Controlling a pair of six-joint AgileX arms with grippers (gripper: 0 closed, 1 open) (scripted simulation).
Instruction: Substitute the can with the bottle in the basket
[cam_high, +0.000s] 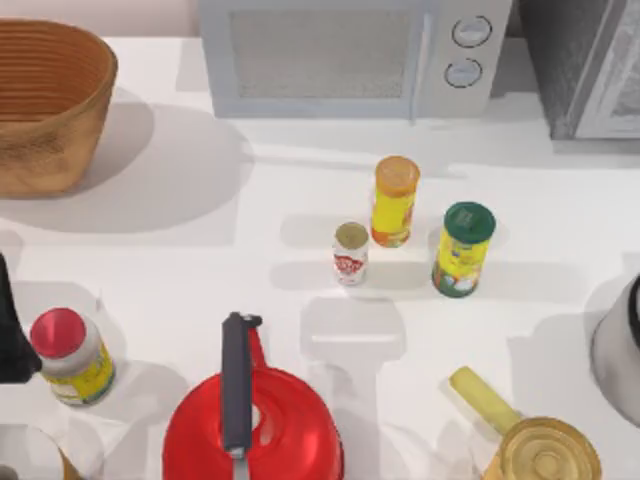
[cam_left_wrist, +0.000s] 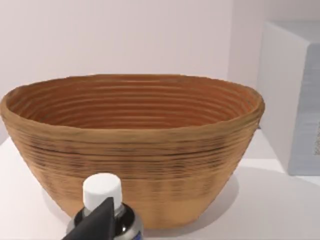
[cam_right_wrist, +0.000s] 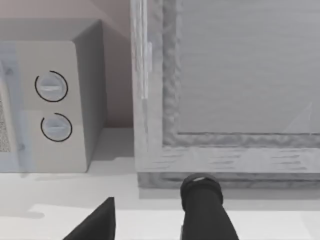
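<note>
The wicker basket (cam_high: 45, 105) stands at the table's back left; in the left wrist view the basket (cam_left_wrist: 135, 150) is close ahead and its inside looks empty. The bottle's white cap and dark shoulder (cam_left_wrist: 102, 192) rise just in front of it, with my left gripper (cam_left_wrist: 107, 222) open at the bottle. My left arm (cam_high: 8, 330) is at the left edge of the table. The can (cam_high: 350, 253) stands upright mid-table, outside the basket. My right gripper (cam_right_wrist: 152, 212) is open and faces a grey cabinet, far from the can.
An orange-lidded yellow canister (cam_high: 395, 200) and a green-lidded canister (cam_high: 463, 248) stand to the right of the can. A microwave (cam_high: 350, 55) sits at the back. At the front are a red-capped jar (cam_high: 70, 355), a red kettle (cam_high: 250, 425) and a yellow pan (cam_high: 545, 450).
</note>
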